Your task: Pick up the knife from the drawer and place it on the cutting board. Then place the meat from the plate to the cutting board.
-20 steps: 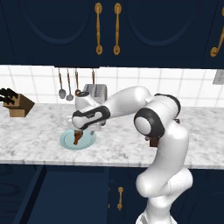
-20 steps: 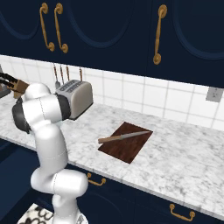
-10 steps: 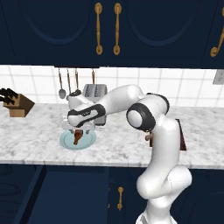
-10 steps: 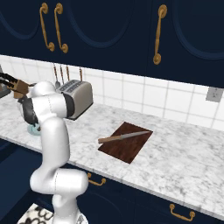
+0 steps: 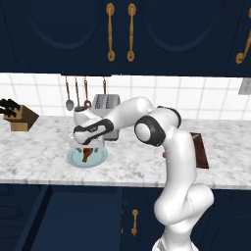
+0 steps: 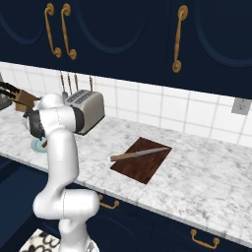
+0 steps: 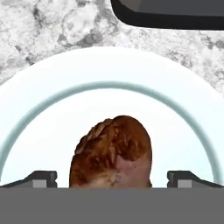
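Note:
The meat, a reddish-brown drumstick, lies on the pale blue-green plate on the counter. My gripper is open just above the plate, with one dark fingertip on each side of the meat and not touching it. In the left base view the gripper hangs over the plate and the meat. The knife lies across the dark cutting board, well to the right of the plate. The navy drawer looks pulled out below the counter at the lower left.
A steel toaster stands just behind the plate, and its dark base edges the hand view. A knife block with black-handled knives sits at the far left. Utensils hang on the tiled wall.
The arm has swung left and the hand has settled lower over the plate. The jaws have stayed wide. The knife and board have not moved.

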Tool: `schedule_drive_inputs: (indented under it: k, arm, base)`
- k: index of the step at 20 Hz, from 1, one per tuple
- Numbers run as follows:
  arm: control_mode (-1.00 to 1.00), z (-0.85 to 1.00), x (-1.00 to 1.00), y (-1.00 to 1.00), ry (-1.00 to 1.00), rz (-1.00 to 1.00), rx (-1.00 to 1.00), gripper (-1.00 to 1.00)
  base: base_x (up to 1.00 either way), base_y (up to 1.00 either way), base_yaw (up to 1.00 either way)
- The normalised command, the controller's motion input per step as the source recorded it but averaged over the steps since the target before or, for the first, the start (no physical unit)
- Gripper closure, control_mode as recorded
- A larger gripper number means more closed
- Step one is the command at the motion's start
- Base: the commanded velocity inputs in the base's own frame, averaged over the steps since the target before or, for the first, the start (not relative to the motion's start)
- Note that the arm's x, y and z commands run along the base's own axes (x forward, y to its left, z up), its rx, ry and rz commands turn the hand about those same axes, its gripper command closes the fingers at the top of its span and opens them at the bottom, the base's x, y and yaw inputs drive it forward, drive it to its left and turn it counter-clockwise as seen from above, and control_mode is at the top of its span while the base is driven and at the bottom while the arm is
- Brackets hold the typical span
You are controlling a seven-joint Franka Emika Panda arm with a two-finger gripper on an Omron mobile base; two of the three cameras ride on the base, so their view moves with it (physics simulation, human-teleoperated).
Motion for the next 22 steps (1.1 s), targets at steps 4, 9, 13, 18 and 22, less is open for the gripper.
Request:
schedule_drive_inputs:
  k: [4, 9, 13, 18, 22]
  arm:
    - [-1.0, -0.42, 0.0, 0.0, 0.0, 0.0, -0.05, -1.0]
    - [-1.0, -0.36, 0.0, 0.01, 0.0, 0.0, -0.03, 1.0]
    - [-1.0, 0.31, -0.35, 0.02, -0.08, 0.0, 0.0, 1.0]
    - [-1.0, 0.92, -0.98, -0.1, -0.25, 0.0, 0.0, 1.0]
    - [-1.0, 0.82, -0.99, -0.43, -0.17, -0.02, 0.0, 1.0]
  base:
    - [0.0, 0.0, 0.0]
    - [0.0, 0.0, 0.0]
    - [0.0, 0.0, 0.0]
    - [0.0, 0.0, 0.0]
    - [0.0, 0.0, 0.0]
